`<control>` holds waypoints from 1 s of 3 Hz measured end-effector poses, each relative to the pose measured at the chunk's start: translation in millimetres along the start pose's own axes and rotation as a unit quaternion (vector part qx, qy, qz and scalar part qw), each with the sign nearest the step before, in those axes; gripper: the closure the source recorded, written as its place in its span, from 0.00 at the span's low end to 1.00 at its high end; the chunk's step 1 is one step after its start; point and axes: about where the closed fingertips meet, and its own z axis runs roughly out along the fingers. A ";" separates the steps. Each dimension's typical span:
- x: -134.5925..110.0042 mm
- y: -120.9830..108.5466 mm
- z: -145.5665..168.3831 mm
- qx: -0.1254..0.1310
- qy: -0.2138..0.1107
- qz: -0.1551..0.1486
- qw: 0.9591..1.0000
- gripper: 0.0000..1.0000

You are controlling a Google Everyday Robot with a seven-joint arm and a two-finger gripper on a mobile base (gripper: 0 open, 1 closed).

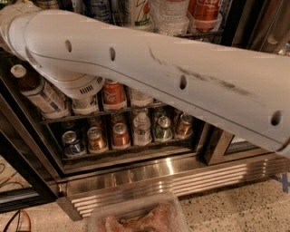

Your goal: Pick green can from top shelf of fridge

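A clear tub (136, 218) was noted nearest, before the fridge (149, 174). The white arm (190, 77) was stretched across the view. The tool was out of view, so its state could not be told. Farthest, the green can (137, 11) was seen on the lower shelf (199, 32), in full view.

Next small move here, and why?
Probably tilt the view up before reaching. The tool is out of frame, beyond the upper-left end of the arm, which also hides most of the top shelf, but the green can is in full view on the lower shelf.
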 end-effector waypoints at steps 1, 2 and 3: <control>16.9 -3.3 -1.0 0.007 0.015 -0.011 1.000 0.34; 33.5 -18.0 -0.7 0.022 0.030 -0.022 0.999 0.34; 35.4 -29.2 3.3 0.029 0.031 -0.037 0.998 0.33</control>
